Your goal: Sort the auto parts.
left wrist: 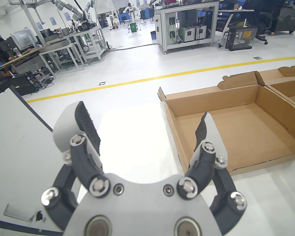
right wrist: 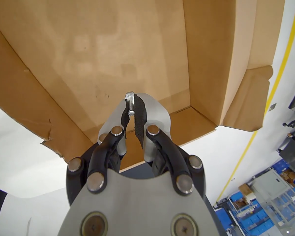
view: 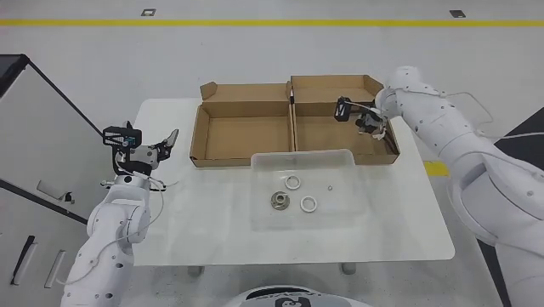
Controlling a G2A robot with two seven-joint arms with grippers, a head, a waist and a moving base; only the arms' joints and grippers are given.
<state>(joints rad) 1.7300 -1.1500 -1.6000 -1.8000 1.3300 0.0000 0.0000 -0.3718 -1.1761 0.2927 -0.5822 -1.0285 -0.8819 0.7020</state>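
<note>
Two boxes (view: 242,137), one bolt (right wrist: 130,104), perhaps four parts (view: 277,198).

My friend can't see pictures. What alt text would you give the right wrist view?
The right gripper pinches a small metal bolt over the bare floor of an open cardboard box. The box sits on a white table, with a yellow floor line beyond.

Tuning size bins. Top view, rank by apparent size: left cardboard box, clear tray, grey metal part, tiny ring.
1. left cardboard box, clear tray: look alike, not ranked
2. grey metal part
3. tiny ring
</note>
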